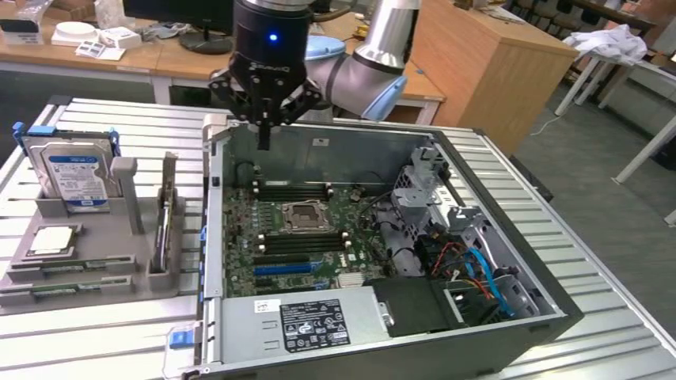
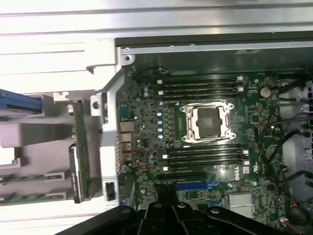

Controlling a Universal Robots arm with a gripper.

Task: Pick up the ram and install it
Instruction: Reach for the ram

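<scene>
Hovers with the black end effector pinched shut on nothing over the motherboard in the open dark metal computer case, well apart from the long, thin green ram stick standing on edge in the grey plastic holder on the slatted metal tabletop.

The room light is even and quite bright, and it seems to come from above; the ribbed silver metal bench gives it back in pale stripes, and in the wrist view these stripes are washed out almost to white; inside the open grey metal computer case it is dimmer, with soft shadow over the green motherboard; the black tool, close to the wrist camera, looks dark and blurred.
</scene>
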